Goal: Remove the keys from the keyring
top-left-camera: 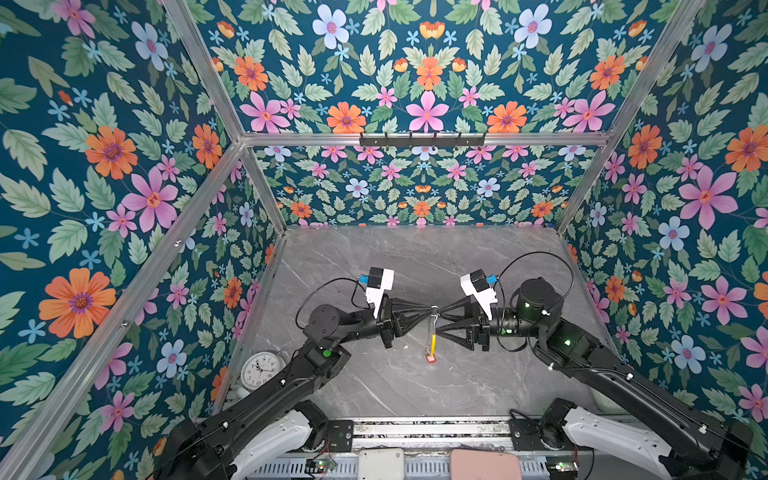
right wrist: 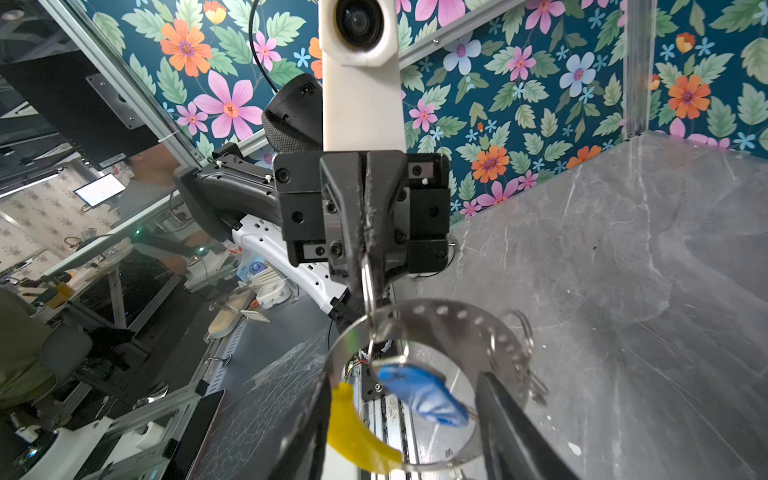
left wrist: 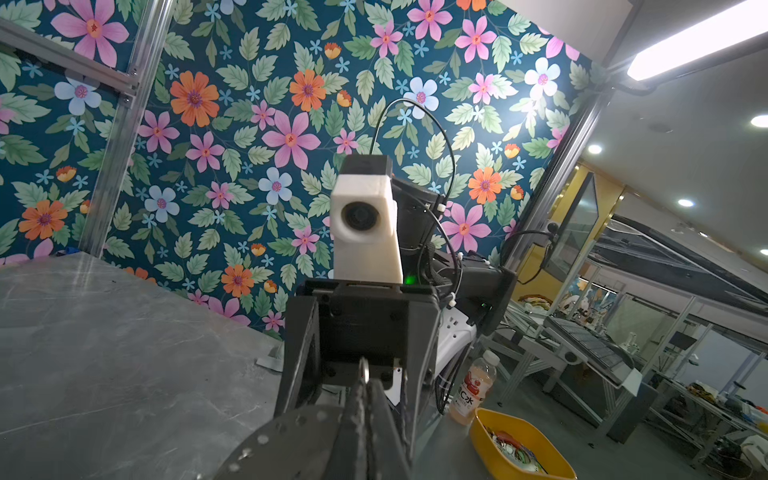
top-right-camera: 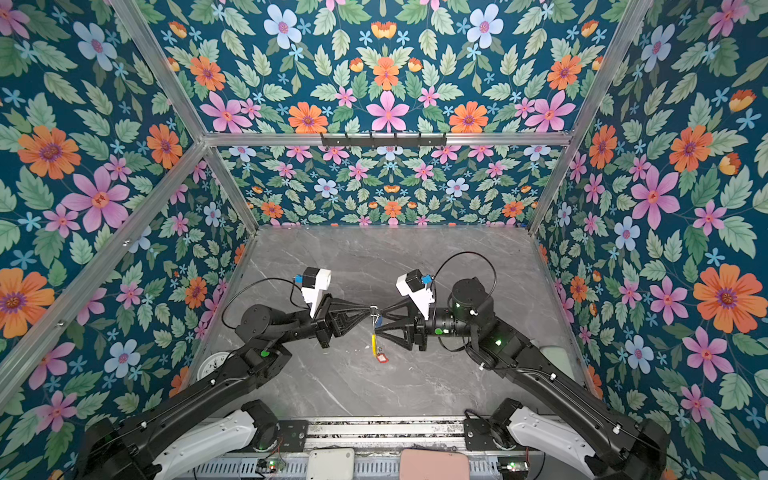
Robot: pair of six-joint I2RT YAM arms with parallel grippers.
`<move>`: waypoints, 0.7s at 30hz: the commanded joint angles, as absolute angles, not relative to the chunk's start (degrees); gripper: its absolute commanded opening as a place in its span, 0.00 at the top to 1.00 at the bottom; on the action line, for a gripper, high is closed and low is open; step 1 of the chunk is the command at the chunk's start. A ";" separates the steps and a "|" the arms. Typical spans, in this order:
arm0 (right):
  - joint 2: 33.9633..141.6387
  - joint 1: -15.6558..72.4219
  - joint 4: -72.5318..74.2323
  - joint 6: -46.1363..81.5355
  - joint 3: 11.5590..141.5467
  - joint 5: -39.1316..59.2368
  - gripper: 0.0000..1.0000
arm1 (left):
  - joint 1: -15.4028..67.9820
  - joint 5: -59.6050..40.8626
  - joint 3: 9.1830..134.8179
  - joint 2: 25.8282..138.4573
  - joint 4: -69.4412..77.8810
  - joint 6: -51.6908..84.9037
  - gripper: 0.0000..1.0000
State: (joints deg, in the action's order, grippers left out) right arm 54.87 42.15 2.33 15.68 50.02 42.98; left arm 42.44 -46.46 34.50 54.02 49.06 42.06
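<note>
- The left gripper (top-left-camera: 431, 309) is pinching a small ring on the keyring (right wrist: 457, 320), with its jaws pressed together.
- The keyring is hanging above the table (top-left-camera: 374, 270).
- The right gripper (top-left-camera: 439, 321) is hovering beside the hoop with its jaws spread.
- The blue-tagged key (right wrist: 424, 395) and the red-tagged key (top-left-camera: 430, 359) are hanging on it.
- The bottle (left wrist: 473, 386) is showing "C水" on its label.

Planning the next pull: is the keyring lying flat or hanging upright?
Hanging upright: left end effector pinches its top; keyring shows edge-on in both top views, red tag lowest.
</note>
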 commanded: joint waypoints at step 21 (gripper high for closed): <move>57.63 43.98 -0.24 11.89 52.91 44.45 1.00 | 43.11 -41.31 32.57 53.09 54.98 43.72 1.00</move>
State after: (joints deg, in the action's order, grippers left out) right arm 57.34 43.62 0.38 13.28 52.21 43.40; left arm 42.96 -42.00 32.49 53.32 51.83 43.46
